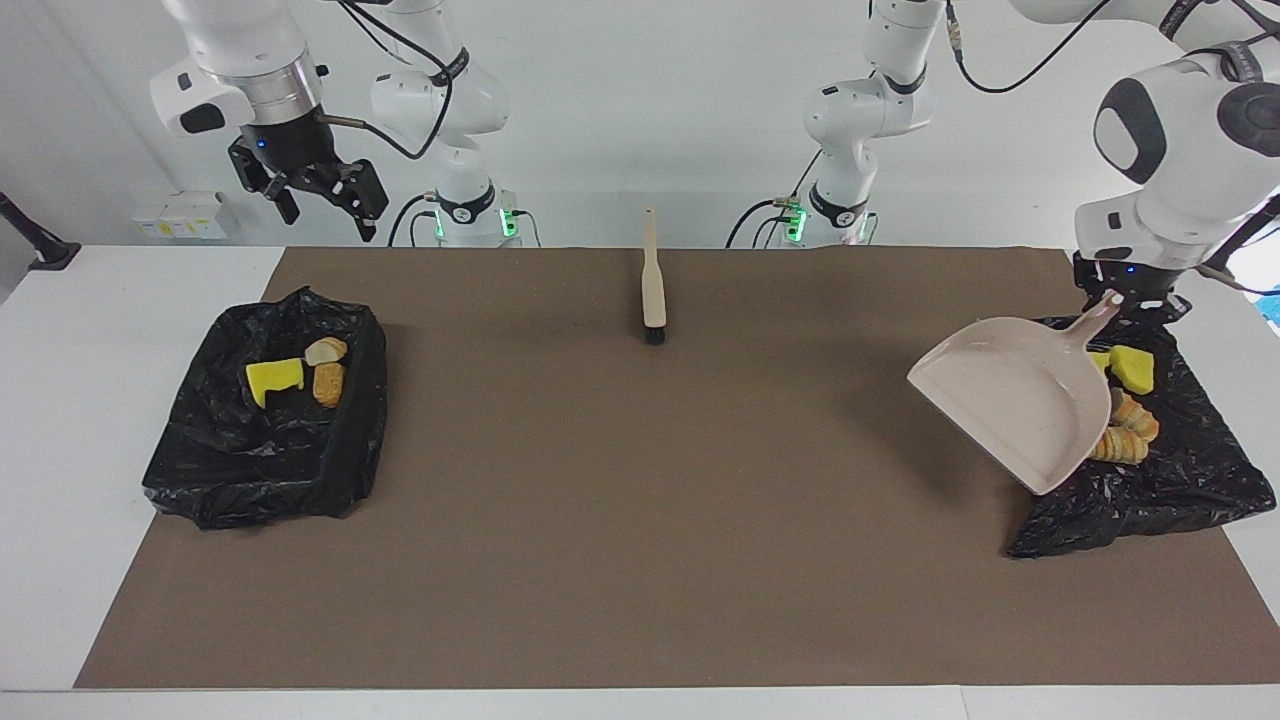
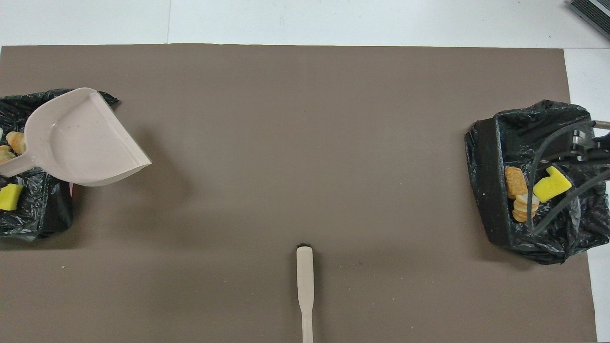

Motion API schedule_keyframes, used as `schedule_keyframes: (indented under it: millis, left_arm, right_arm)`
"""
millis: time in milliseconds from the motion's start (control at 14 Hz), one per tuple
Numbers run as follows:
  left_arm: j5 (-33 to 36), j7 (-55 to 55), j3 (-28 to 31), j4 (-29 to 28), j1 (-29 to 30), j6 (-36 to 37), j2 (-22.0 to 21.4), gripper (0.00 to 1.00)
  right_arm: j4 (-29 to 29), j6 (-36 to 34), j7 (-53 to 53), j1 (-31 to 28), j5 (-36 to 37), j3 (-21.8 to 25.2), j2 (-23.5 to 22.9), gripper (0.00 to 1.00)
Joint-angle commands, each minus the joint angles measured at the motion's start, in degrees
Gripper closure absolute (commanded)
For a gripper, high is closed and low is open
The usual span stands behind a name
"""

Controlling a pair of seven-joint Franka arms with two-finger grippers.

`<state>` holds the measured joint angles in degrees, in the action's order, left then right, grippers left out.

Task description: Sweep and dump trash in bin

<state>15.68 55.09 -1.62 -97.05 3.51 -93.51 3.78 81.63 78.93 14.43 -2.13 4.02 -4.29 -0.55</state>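
My left gripper (image 1: 1118,305) is shut on the handle of the beige dustpan (image 1: 1010,400) (image 2: 83,138). The pan hangs tilted and empty, partly over the black-bagged bin (image 1: 1150,490) (image 2: 33,214) at the left arm's end, its mouth over the mat. Yellow and striped trash (image 1: 1125,405) (image 2: 9,196) lies in that bin. A second bagged bin (image 1: 270,440) (image 2: 495,190) at the right arm's end holds more trash (image 1: 300,372) (image 2: 552,183). My right gripper (image 1: 325,212) hangs open and empty above the table edge by that bin.
The beige brush (image 1: 653,285) (image 2: 305,286) lies on the brown mat (image 1: 640,500) at the middle of the table, near the robots, its handle pointing toward them. White table shows around the mat.
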Motion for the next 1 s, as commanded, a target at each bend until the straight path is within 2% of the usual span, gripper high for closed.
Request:
schedule_keyframes:
  millis: [0, 286, 572, 930]
  left_arm:
    - [-3.71, -14.09, 0.82, -2.44, -6.92, 2.44, -2.73, 1.0]
    - [-11.62, -35.18, 0.82, -3.75, -15.53, 2.45, -3.87, 1.0]
    - [-16.02, -49.26, 0.82, -3.93, -23.62, 0.78, -3.96, 1.0]
    - [-18.93, -59.65, 0.82, -3.93, -29.95, -8.08, 0.42, 1.0]
  right_arm:
    - [3.09, 0.43, -3.35, 0.29, -1.99, 1.74, 2.13, 0.0]
    - [3.09, 0.78, -3.36, 0.38, -1.99, 1.56, 2.04, 0.0]
    - [2.83, 0.78, -3.09, 0.38, -2.0, 1.3, 1.78, 0.0]
    - [2.92, 0.69, -3.36, -0.33, -1.91, 1.39, 1.78, 0.0]
